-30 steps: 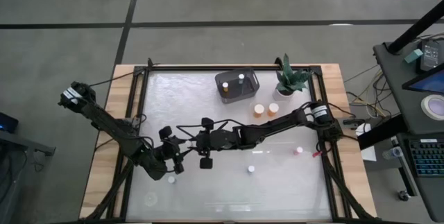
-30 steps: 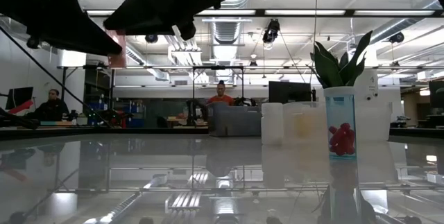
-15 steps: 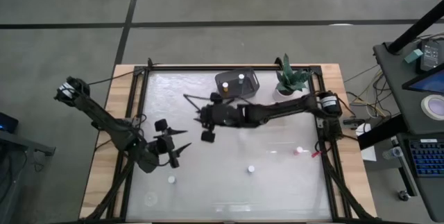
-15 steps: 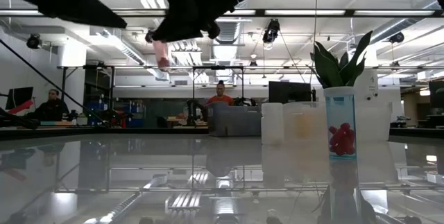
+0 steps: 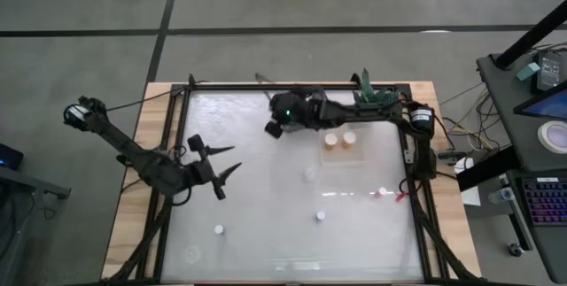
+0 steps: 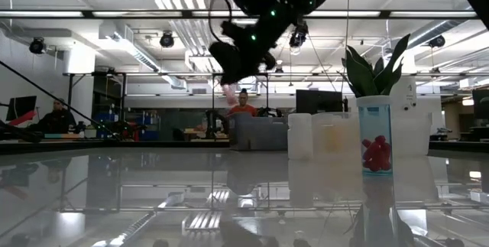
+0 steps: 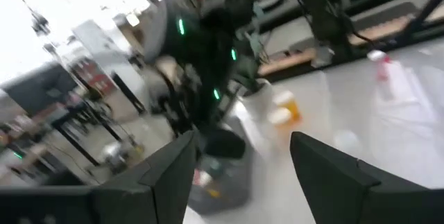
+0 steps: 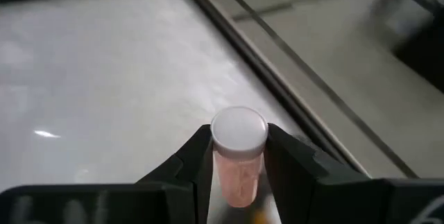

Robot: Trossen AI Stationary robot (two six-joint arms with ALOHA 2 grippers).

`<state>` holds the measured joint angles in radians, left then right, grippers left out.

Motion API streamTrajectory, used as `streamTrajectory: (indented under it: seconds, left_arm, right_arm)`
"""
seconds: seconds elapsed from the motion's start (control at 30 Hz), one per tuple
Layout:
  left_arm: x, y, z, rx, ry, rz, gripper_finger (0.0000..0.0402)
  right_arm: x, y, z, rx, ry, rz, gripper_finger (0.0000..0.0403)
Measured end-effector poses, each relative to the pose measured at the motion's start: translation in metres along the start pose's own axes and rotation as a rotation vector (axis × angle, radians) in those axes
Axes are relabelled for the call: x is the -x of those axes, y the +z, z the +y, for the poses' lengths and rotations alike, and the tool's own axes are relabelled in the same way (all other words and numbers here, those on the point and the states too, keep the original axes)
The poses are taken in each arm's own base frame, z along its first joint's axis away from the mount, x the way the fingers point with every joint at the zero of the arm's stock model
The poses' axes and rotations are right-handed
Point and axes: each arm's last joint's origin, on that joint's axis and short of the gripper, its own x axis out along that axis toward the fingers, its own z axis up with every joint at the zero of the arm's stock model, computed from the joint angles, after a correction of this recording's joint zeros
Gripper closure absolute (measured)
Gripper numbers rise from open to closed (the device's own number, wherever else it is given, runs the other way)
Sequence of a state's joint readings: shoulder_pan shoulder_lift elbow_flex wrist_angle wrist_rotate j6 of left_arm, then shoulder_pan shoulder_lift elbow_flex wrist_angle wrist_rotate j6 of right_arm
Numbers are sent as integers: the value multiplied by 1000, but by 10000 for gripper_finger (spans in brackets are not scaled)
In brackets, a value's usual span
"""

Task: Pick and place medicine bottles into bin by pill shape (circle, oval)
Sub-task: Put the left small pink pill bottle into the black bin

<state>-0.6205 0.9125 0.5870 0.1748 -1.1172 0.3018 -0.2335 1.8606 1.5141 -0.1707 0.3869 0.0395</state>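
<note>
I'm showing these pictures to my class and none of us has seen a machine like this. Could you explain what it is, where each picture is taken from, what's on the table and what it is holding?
It is a robot with two dark jointed arms, each ending in a two-finger gripper. One camera looks straight down on the table, one sits level with the tabletop, and one rides on each wrist.

From above, the left gripper hangs open and empty over the table's left side. The right gripper reaches toward the far edge, shut on a small medicine bottle with a white cap, best seen in its own wrist camera.

On the table stand two orange bottles with white caps, a green potted plant in the far right corner, and a few tiny white bottles nearer the front. The left wrist camera also shows a dark bin.
</note>
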Motion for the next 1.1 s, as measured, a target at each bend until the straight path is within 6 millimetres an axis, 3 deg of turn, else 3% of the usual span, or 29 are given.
streamTrajectory:
  seconds: [0.17,0.37,0.63,0.87,1.1]
  left_arm:
    - [-2,11,16,-67,64,-52,182]
    - [-5,12,27,-94,104,-52,182]
    - [-11,-6,26,-130,128,-13,182]
    - [-13,-9,30,-127,151,-5,182]
    - [-13,-9,31,-149,151,-6,182]
  right_arm:
    - [-5,-7,-29,-96,-66,45,298]
    - [0,-27,-47,-177,-159,34,298]
    - [5,-55,-49,-316,-216,-17,298]
    - [1,-80,-48,-440,-283,-92,298]
    - [0,-92,-48,-532,-280,-113,298]
